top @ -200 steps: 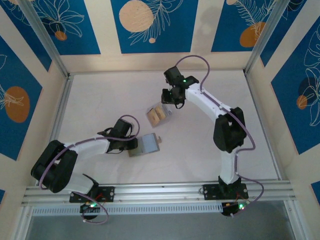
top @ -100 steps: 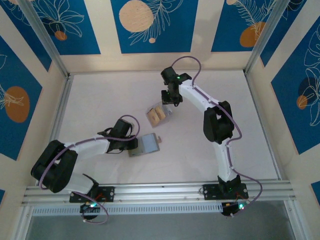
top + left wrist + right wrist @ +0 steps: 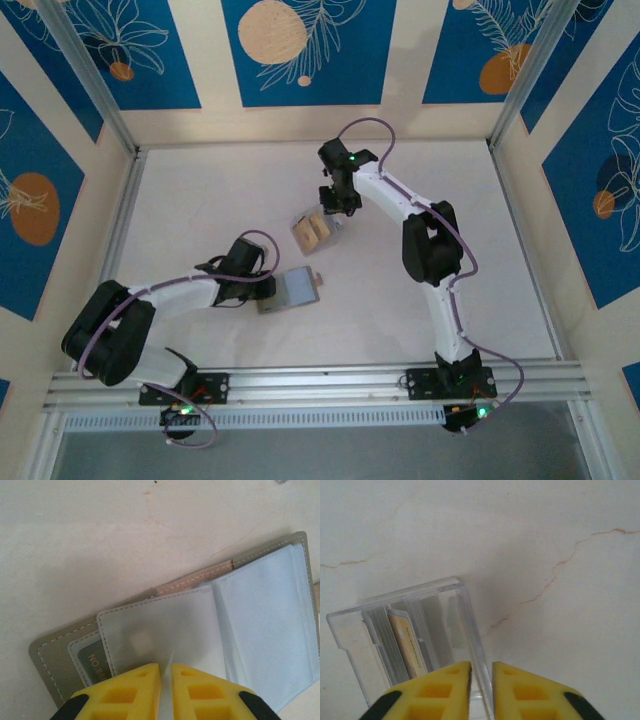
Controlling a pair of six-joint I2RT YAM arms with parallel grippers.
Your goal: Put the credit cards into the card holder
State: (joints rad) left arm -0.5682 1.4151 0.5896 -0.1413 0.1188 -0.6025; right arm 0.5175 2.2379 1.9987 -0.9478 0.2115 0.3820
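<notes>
Your left pincer (image 3: 266, 291) lies low on the bench (image 3: 200, 200), at the near-left edge of the card holder (image 3: 297, 287). The holder lies open and flat, in front of the left arm and left of the bench's middle. From the left wrist you see its grey stitched cover, a tan strip along the fold and pale-blue clear sleeves (image 3: 260, 610). The left pincer (image 3: 165, 677) is nearly closed there, its yellow fingers (image 3: 130, 690) nipping the edge of one frosted sleeve leaf. An olive slip (image 3: 95, 661) with printed letters sits under the leaf beside them.

The credit cards (image 3: 313, 231) are not in the holder. The tan ones stand on edge inside a clear case (image 3: 322, 228), which sits farther back and to the right, close to the holder with a narrow strip of bare bench between. Your right pincer (image 3: 333, 208) reaches down at the far-right corner of that case. In the right wrist view it (image 3: 481, 677) is drawn narrow, its fingers (image 3: 445, 690) on either side of the case's right wall (image 3: 470, 625). It grips the plastic rather than a card. One tan card (image 3: 406, 642) shows behind the case's inner ribs, and that wall stands between it and the fingers. Whether a black card is in there, you cannot tell.

Thin reddish hairline marks (image 3: 560, 565) cross the bench beyond the case. An aluminium rail (image 3: 320, 380) runs along the near edge.
</notes>
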